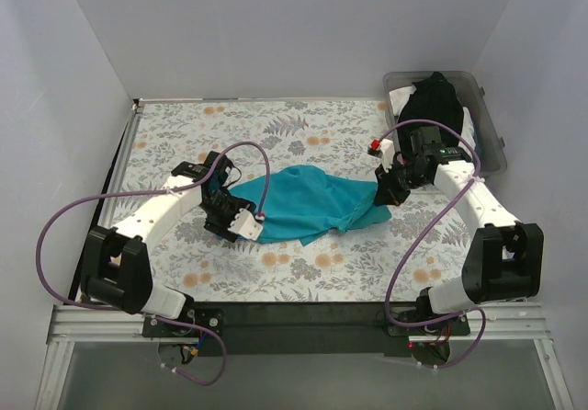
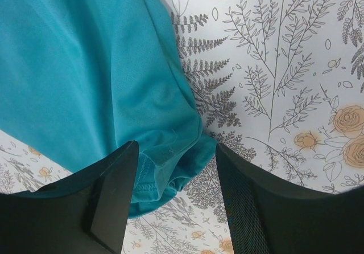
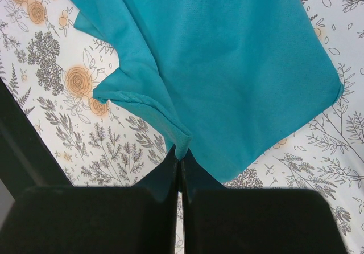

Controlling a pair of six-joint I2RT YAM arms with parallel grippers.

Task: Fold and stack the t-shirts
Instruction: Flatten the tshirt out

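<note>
The teal t-shirt lies crumpled in the middle of the floral tablecloth. My left gripper is open over its left end; in the left wrist view a stitched hem of the teal t-shirt lies between the spread fingers. My right gripper is shut on the shirt's right end; in the right wrist view a fold of the teal t-shirt is pinched at the fingertips. A black t-shirt lies in the bin at the back right.
A grey plastic bin stands at the back right corner with whitish cloth under the black shirt. White walls close in the back and sides. Purple cables loop from both arms.
</note>
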